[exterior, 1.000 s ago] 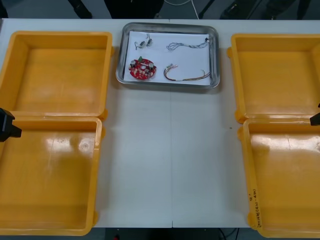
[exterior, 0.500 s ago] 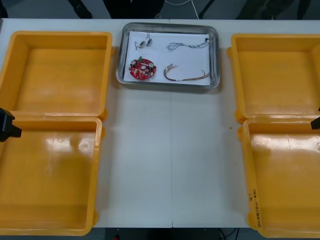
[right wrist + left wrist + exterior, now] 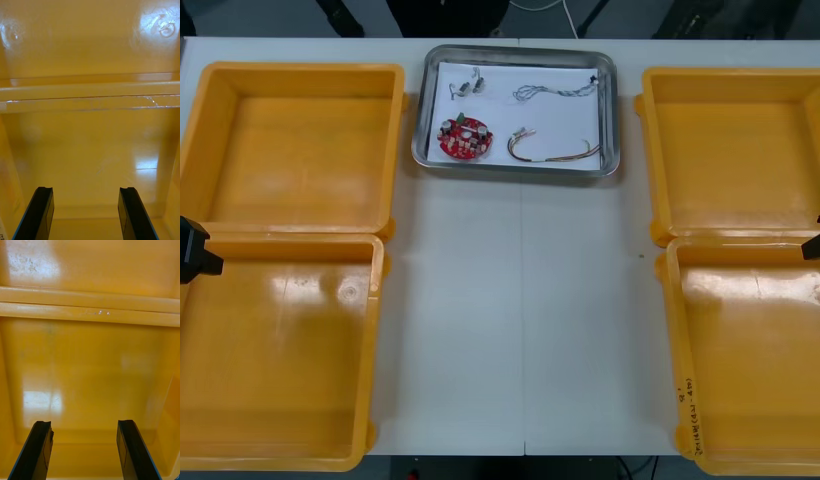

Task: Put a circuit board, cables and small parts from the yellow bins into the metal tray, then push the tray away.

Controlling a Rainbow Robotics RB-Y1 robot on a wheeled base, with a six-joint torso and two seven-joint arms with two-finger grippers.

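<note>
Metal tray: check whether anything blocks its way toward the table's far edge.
Nothing visible does. The shiny rectangular metal tray sits close to the light table's far edge, with bare tabletop beyond it; the yellow plastic bins stand apart at either side.

The left pincer (image 3: pixel 83 423) hangs above a bin that looks orange here, its two black fingers (image 3: pixel 39 450) standing wide apart with nothing between them. Beneath them the near bin (image 3: pixel 90 367) has a bare, glossy floor with pale patches of reflected light. Past the fingertips its far rim (image 3: pixel 56 310) lies hard against the rim of a second bin (image 3: pixel 105 262), with a few bright specks (image 3: pixel 103 312) along the seam. The second bin's floor carries a scuffed, shiny patch.
</note>
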